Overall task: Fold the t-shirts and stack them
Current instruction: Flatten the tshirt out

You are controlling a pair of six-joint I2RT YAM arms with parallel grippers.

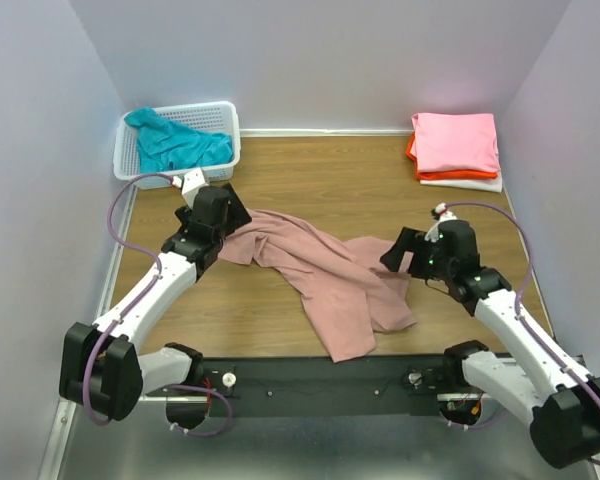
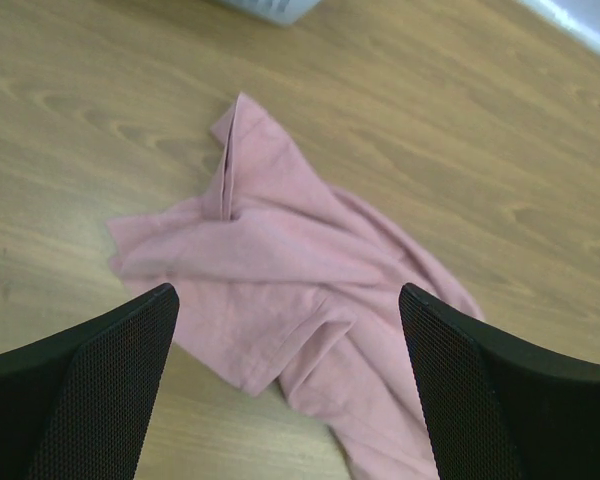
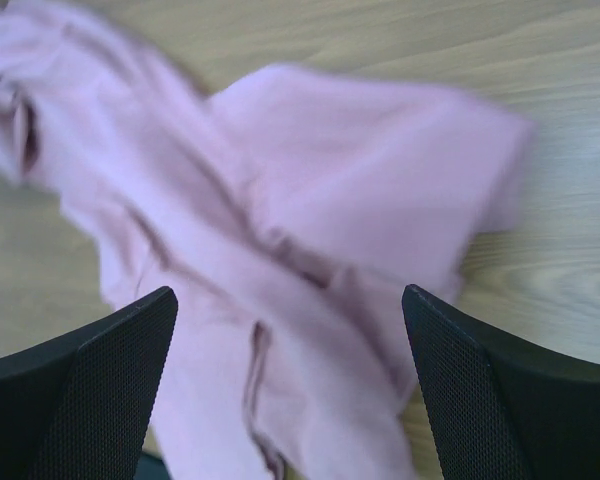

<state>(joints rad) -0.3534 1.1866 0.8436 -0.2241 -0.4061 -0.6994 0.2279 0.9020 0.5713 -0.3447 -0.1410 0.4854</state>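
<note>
Dusty-pink tee (image 1: 325, 280) crumpled, plain side up

From high at the near side we look down on the whole table (image 1: 320, 180); both wrist views hover close over one pink shirt (image 2: 280, 260).

The far strip of the wooden table (image 1: 325, 180) lies bare between the white lattice basket (image 1: 232, 135) in the far left corner and the folded stack (image 1: 458, 148) in the far right corner, so a gripper could cross there with nothing in its way. The middle is taken by the crumpled dusty-pink shirt (image 1: 325, 280), which runs slantwise from under the left gripper (image 1: 230, 222) down to the near edge, with the right gripper (image 1: 400, 250) over its right side — bare wood shows again near-left of it, between the cloth and the left arm (image 1: 150, 290). Grey walls (image 1: 40, 150) close the table on the left, right and far sides.
</note>
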